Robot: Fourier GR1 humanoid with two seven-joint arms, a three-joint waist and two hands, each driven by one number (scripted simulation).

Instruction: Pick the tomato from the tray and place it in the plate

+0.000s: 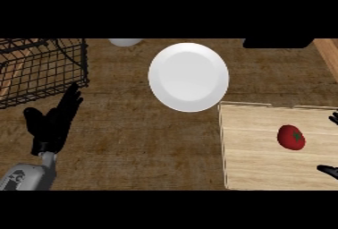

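Red against the pale wooden tray [264, 170] at the worktop's right edge, the tomato [291, 137] is flanked, untouched, by the right hand's [329, 170] spread fingertips, seemingly for grasping, while the white plate [188, 77] waits behind and the open left hand [56, 120] is rested empty.

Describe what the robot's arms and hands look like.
The left hand is matte black, with slim fingers and a thumb, on a narrow grey wrist. Below it comes a light grey, rounded forearm with a dark marking on its shell. Of the right hand only black fingertips show at the view's right edge; its forearm is out of view.
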